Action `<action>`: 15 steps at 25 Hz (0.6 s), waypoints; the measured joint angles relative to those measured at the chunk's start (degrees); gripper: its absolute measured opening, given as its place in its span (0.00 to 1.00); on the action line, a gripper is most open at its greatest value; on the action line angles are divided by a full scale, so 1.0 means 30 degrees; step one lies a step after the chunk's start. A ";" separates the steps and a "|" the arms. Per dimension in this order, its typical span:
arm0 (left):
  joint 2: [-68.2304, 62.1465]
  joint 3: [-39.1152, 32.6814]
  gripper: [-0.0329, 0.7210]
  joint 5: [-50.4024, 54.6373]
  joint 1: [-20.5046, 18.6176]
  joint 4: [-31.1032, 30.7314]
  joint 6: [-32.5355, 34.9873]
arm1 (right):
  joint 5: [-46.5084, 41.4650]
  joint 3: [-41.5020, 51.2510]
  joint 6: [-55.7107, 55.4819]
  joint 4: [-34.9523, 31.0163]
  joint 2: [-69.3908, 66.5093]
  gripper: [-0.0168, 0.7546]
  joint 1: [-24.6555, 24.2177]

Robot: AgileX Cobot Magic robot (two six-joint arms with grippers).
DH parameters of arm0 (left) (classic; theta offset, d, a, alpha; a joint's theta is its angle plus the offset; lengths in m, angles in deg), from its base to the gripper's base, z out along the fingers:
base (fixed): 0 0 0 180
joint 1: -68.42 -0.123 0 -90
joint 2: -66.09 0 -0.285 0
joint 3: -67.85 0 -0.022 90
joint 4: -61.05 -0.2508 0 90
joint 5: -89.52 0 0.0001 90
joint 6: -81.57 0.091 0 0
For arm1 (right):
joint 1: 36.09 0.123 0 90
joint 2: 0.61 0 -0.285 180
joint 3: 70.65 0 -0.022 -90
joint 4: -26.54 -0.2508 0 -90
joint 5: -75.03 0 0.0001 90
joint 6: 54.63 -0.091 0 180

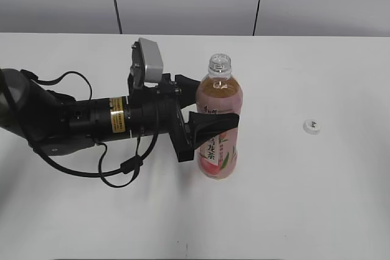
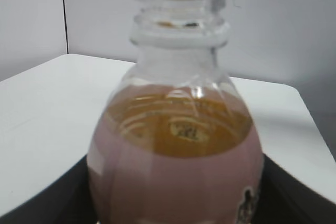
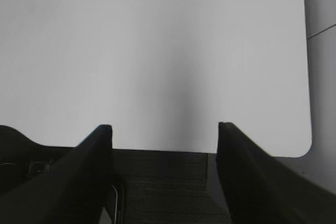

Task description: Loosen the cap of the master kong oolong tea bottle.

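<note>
From the exterior view, the left gripper (image 1: 210, 111) clamps its jaws around the upright master kong oolong tea bottle (image 1: 219, 127) on the white counter (image 1: 317, 199), with the cap (image 1: 312, 126) lying apart to the right. The left wrist view shows amber tea below the bare threaded neck. In the right wrist view, the right gripper (image 3: 165, 129) has its jaws open and empty over the counter, with the cap far off

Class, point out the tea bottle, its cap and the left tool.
tea bottle (image 1: 219, 98), exterior view, pink label below the shoulder.
cap (image 1: 312, 126), exterior view, top face, lying on the table.
left tool (image 1: 210, 111), exterior view, between its fingertips around the bottle.
</note>
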 joint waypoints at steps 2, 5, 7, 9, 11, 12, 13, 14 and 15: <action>0.0000 0.0000 0.66 0.0034 0.0000 0.0022 0.0000 | 0.0000 0.1323 0.0105 -0.0527 0.1638 0.63 0.0000; 0.0000 0.0000 0.66 0.0034 0.0000 0.0037 0.0000 | -0.0048 0.2946 0.0471 -0.1419 0.4204 0.63 0.0000; 0.0000 0.0000 0.66 0.0051 0.0000 0.0037 0.0000 | -0.0051 0.3718 0.0632 -0.1801 0.5746 0.63 0.0000; 0.0000 0.0000 0.66 0.0040 0.0000 0.0037 0.0000 | -0.0064 0.4280 0.0673 -0.1801 0.6814 0.63 0.0000; 0.0000 0.0000 0.66 0.0040 0.0000 0.0037 0.0000 | -0.0064 0.4697 0.0713 -0.1923 0.7619 0.63 0.0000; 0.0000 0.0000 0.66 0.0040 0.0000 0.0037 0.0020 | -0.0064 0.4980 0.0837 -0.1801 0.7933 0.63 0.0000; 0.0000 0.0000 0.66 0.0055 0.0000 0.0037 0.0035 | -0.0064 0.5179 0.0988 -0.2024 0.8176 0.63 0.0000; 0.0000 0.0000 0.66 0.0055 0.0000 0.0037 0.0076 | -0.0064 0.5426 0.1248 -0.2021 0.8333 0.63 0.0000; 0.0000 0.0000 0.66 0.0055 0.0000 0.0037 0.0096 | -0.0044 0.5650 0.1532 -0.2157 0.8512 0.63 0.0000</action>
